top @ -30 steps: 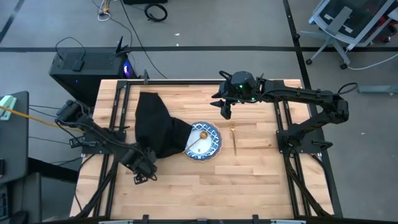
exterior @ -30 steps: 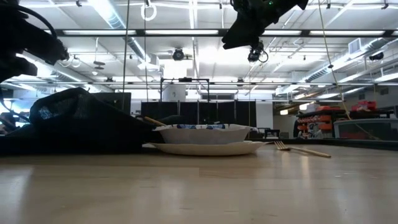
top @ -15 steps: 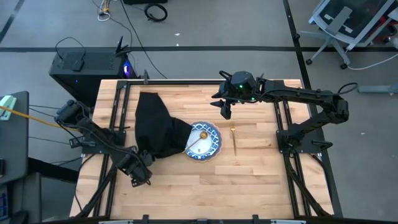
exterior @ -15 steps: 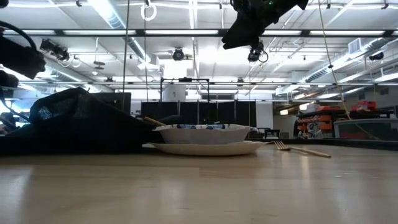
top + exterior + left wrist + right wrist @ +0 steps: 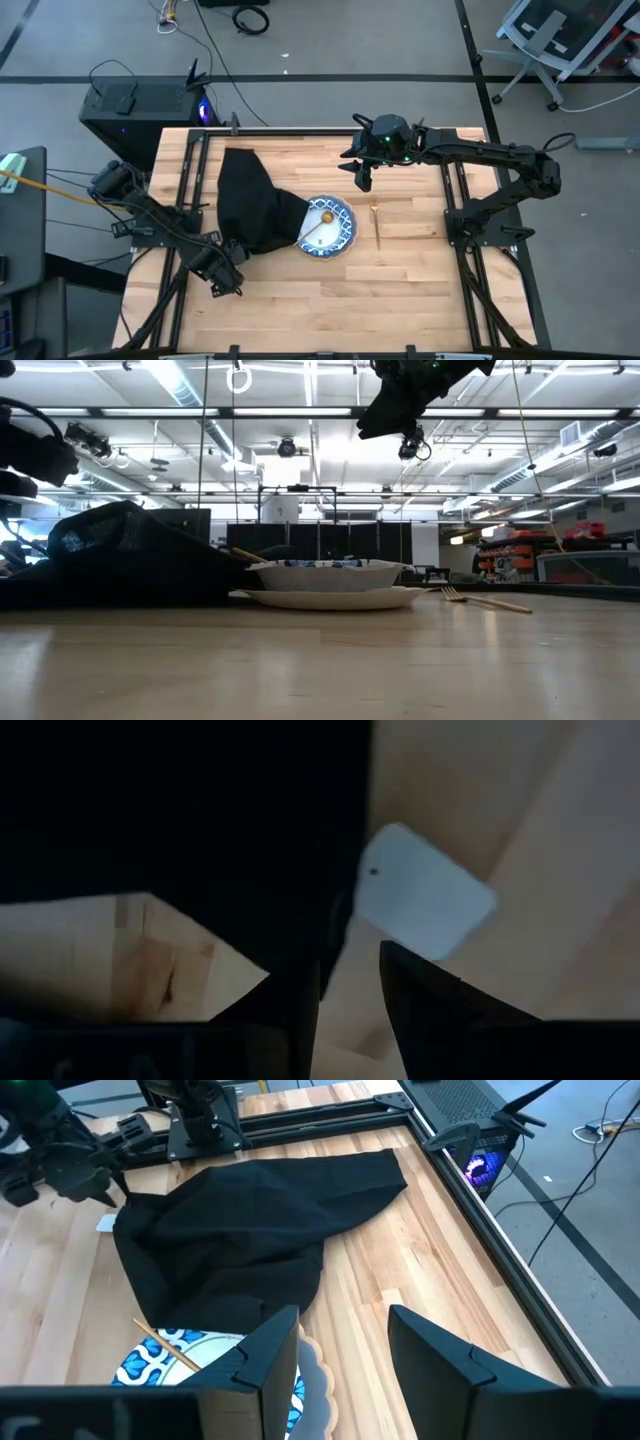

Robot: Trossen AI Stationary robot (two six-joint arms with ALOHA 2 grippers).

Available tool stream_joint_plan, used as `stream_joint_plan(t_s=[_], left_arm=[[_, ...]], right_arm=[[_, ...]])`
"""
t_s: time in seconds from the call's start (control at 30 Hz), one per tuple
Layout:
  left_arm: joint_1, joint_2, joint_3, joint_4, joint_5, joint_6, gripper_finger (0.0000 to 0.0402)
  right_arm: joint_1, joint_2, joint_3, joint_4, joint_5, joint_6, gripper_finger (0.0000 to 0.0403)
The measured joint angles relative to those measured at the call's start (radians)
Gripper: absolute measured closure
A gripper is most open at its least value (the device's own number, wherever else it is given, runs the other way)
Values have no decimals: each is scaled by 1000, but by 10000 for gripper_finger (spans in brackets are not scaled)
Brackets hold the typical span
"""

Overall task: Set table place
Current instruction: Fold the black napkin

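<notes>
The black napkin (image 5: 252, 205) lies crumpled left of centre in the high view, its edge draped over the plate (image 5: 327, 227). The left gripper (image 5: 226, 281) sits just off the napkin's lower corner, fingers parted, holding nothing; the right gripper (image 5: 362, 178) waits open near the fork (image 5: 377, 222). Best to pinch one corner cleanly and pull the cloth off the plate without dragging it.

Black napkin (image 5: 252, 205); blue-and-white patterned dish (image 5: 328, 226); gold fork (image 5: 378, 226); light-wood table (image 5: 400, 290).

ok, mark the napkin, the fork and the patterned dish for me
napkin (image 5: 252, 205), high view, middle of the black cloth.
fork (image 5: 377, 226), high view, mid handle.
patterned dish (image 5: 341, 228), high view, blue-and-white inner rim.
</notes>
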Motion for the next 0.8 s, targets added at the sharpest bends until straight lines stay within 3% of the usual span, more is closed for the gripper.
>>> stream_joint_plan(t_s=[0.47, 0.6, 0.8], left_arm=[[-3, -3, -121, 76, -2, -14, 291], [-3, -5, -137, 104, -3, 57, 299], [-1, -3, -137, 116, 5, 61, 357]], right_arm=[[0, 0, 0, 0, 0, 0, 240], [0, 0, 0, 0, 0, 13, 240], [0, 0, 0, 0, 0, 33, 240]])
